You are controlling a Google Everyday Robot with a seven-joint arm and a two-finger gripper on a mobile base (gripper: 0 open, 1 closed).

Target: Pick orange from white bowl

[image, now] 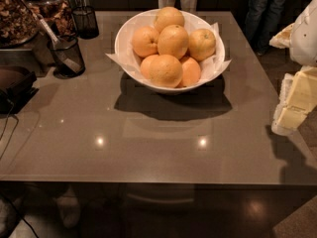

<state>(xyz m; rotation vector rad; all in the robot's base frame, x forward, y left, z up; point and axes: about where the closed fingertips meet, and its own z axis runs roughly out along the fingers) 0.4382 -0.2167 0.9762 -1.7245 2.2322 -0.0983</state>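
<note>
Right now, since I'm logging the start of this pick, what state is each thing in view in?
white bowl: upright on the table, heaped with oranges.
oranges: piled in the bowl, none lifted.
pincer: at the table's right edge, apart from the bowl.
near mesh cup: upright, utensil leaning inside.
far mesh cup: upright.
</note>
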